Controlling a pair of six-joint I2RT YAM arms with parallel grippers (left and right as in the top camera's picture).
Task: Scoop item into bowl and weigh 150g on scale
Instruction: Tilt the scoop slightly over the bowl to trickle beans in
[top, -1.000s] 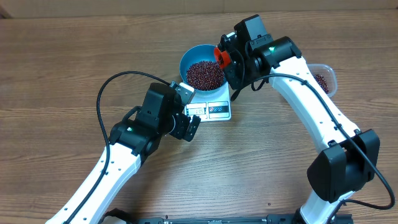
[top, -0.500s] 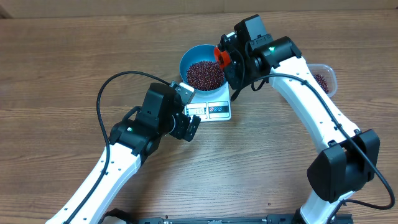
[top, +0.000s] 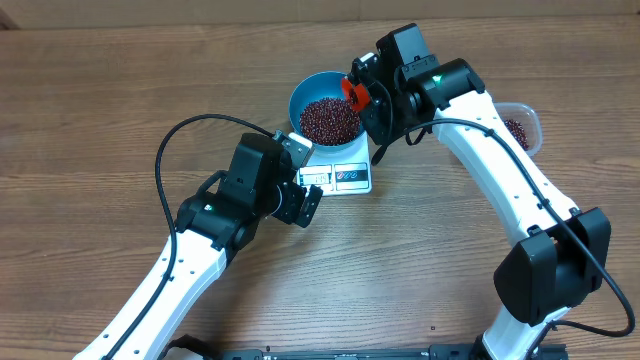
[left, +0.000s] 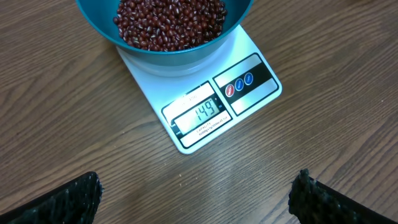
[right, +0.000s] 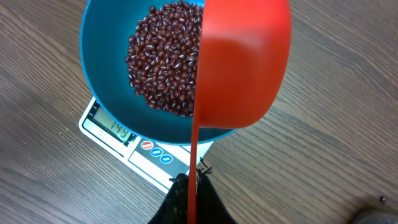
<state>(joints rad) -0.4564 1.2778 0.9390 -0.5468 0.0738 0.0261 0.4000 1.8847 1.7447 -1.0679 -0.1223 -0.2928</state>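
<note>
- Blue bowl (top: 308, 86) sits on the scale (top: 347, 178), overhanging its back edge; beans (top: 330, 120) are heaped inside below the rim; display reads 149.
- Right gripper (right: 191, 194) is pinched on the handle of the red scoop (right: 244, 62), which is tipped on edge over the bowl's right rim.
- Left gripper (left: 196, 200) is spread wide and holding nothing, just off the scale's front edge.
- Clear container (top: 522, 122) sits far right, behind the right arm.
- Wood table (top: 110, 90) is open left of the bowl.
</note>
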